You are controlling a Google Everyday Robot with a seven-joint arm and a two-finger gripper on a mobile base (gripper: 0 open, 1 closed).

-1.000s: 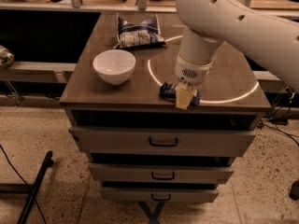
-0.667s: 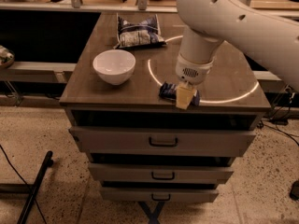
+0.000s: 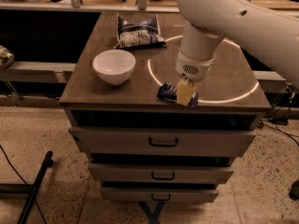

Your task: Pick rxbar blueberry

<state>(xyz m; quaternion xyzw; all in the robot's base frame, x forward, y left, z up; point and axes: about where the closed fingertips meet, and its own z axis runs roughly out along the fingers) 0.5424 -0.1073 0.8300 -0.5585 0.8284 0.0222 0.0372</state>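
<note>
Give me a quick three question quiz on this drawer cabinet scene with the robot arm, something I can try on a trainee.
1. Multiple choice: the gripper is down at which item? A) a mug B) the blue snack bar C) a spoon
2. Fill in: the chip bag lies at the back of the cabinet top; the white bowl stands nearer the ___ edge.
3. True or false: the snack bar lies inside the bowl.

Key: 1 B; 2 front; 3 false, it lies on the cabinet top, to the right of the bowl.
</note>
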